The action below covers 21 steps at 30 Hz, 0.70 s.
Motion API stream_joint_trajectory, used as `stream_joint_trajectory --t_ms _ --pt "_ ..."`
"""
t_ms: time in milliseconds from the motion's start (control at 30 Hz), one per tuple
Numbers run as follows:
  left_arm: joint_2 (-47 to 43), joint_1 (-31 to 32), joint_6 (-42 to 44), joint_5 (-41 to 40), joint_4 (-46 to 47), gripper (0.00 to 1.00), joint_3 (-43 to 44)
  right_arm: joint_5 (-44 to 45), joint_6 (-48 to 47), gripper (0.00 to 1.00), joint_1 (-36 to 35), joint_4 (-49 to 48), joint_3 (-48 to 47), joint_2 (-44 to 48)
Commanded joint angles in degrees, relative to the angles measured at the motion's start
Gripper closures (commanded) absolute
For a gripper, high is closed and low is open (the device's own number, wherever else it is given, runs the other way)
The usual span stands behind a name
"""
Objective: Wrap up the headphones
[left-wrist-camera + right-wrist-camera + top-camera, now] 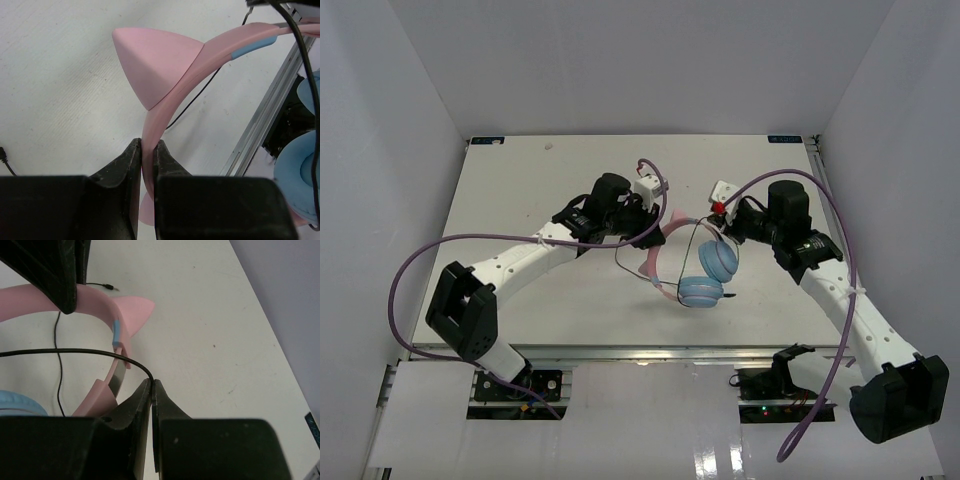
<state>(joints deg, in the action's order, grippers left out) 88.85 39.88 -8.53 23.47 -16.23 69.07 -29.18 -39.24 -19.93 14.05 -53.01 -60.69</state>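
The headphones (701,291) are held near the middle of the table (520,180), between the two arms. On the left, the left gripper (147,150) is clamped on the pink headband (220,50). Its jaws are pressed against the two faces of the band, just below a pink cat-ear ornament (150,60). From that grip the band is carried in an arc rightward, so its long axis is laid roughly along the line between the two grippers. The light-blue ear cups (718,262) are hung on the near side, toward the arm bases; whether they touch the table cannot be told.

The thin black cable (75,352) is looped out to the left of the band and drawn across the band's right part. There it is pinched between the closed jaws of the right gripper (151,383), just beside the headband. The jack plug (114,288) is seen beyond the band, gripped by nothing.

The winding is judged to be at an early stage, since much cable is left slack. The coming move is judged to turn on one relation: the cable is taken to the right of the band, and the right arm is the nearer. A turn would therefore be laid around the band by that arm, with the left grip used as the anchor. A slip of so thin a cable from the jaws is to be feared.
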Motion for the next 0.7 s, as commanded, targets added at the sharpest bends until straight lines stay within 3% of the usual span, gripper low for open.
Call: stream_joint_trajectory --t_ms 0,367,667 --pt "-5.3 0.2 -4.1 2.04 0.96 1.0 4.41 -12.75 4.85 0.92 1.67 -4.09 1.76 -1.32" --pt "-7.46 0.2 -11.06 -3.26 -1.85 1.0 8.51 -27.6 16.26 0.88 2.96 -9.56 0.53 -6.14" --pt "-5.53 0.2 -11.33 -6.42 -8.07 1.0 15.6 -33.17 22.95 0.64 3.31 -16.35 2.46 -6.73"
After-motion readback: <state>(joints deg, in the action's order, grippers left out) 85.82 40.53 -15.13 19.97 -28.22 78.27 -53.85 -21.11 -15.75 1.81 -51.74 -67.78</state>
